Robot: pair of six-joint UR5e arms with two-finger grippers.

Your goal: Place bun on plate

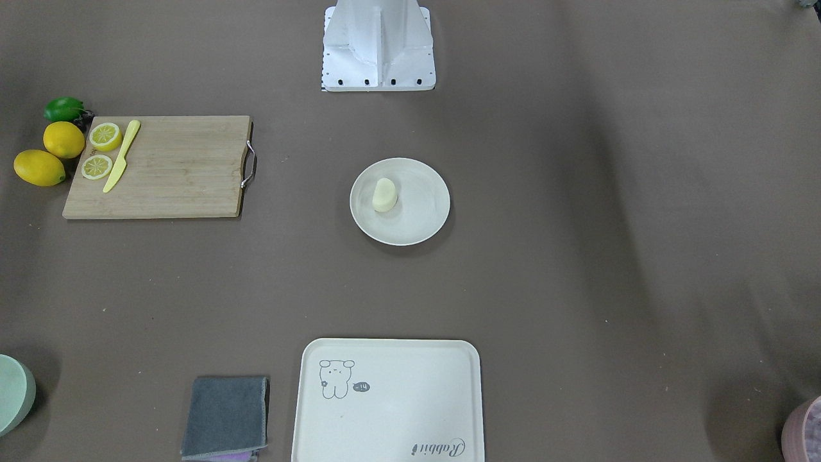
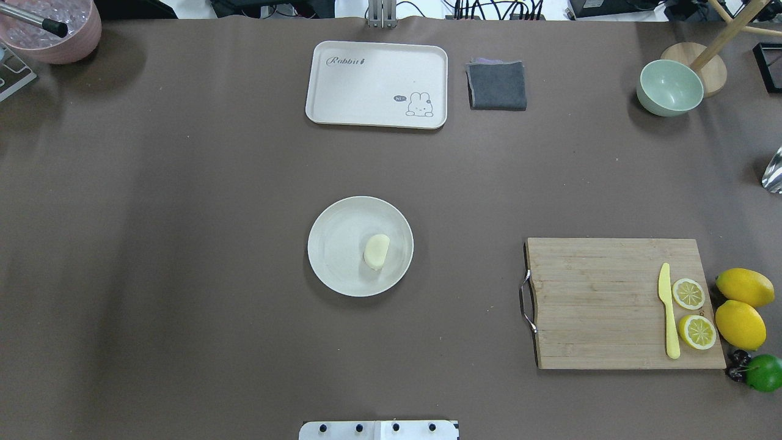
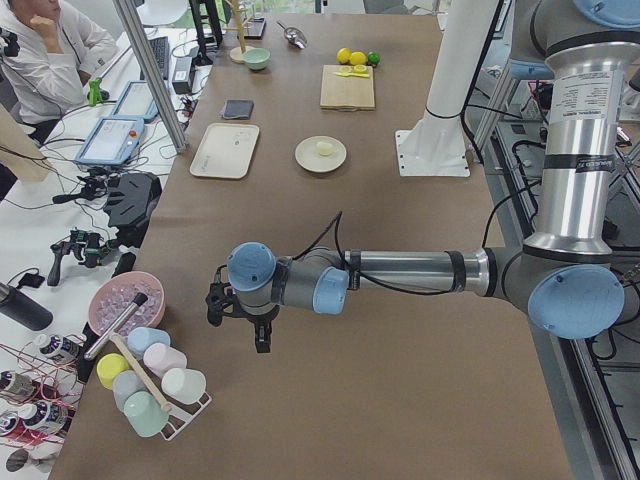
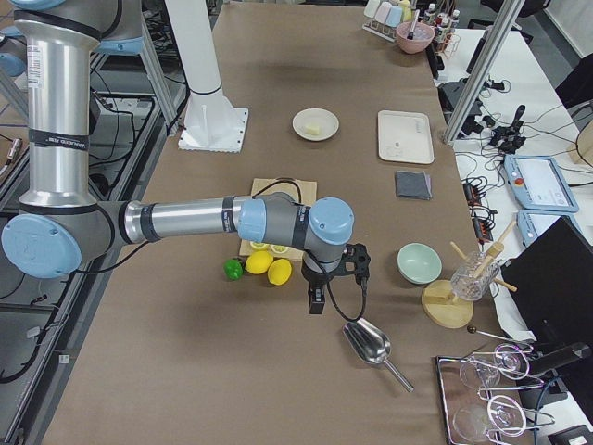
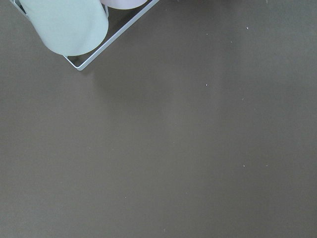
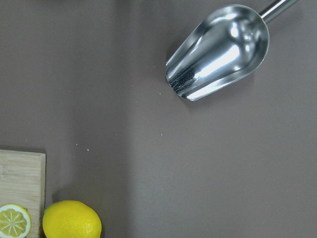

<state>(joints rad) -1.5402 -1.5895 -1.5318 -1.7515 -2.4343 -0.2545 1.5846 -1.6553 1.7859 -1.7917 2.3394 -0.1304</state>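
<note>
The bun [image 2: 376,251], a pale cream lump, lies on the round off-white plate [image 2: 336,244] at the table's middle, a little toward the plate's right side in the overhead view. The front-facing view shows the same bun [image 1: 384,195] on the plate [image 1: 423,215]. Neither gripper is near them. My left gripper [image 3: 240,325] hangs over bare table at the far left end, beside a cup rack. My right gripper [image 4: 335,283] hangs at the far right end, near the lemons. Both appear only in the side views, so I cannot tell whether they are open or shut.
A wooden cutting board [image 2: 611,302] carries a yellow knife [image 2: 669,311] and two lemon halves, with whole lemons [image 2: 740,305] and a lime beside it. At the far edge are a cream tray [image 2: 377,84], a grey cloth [image 2: 497,85] and a green bowl [image 2: 669,87]. A metal scoop [image 6: 218,52] lies near my right gripper.
</note>
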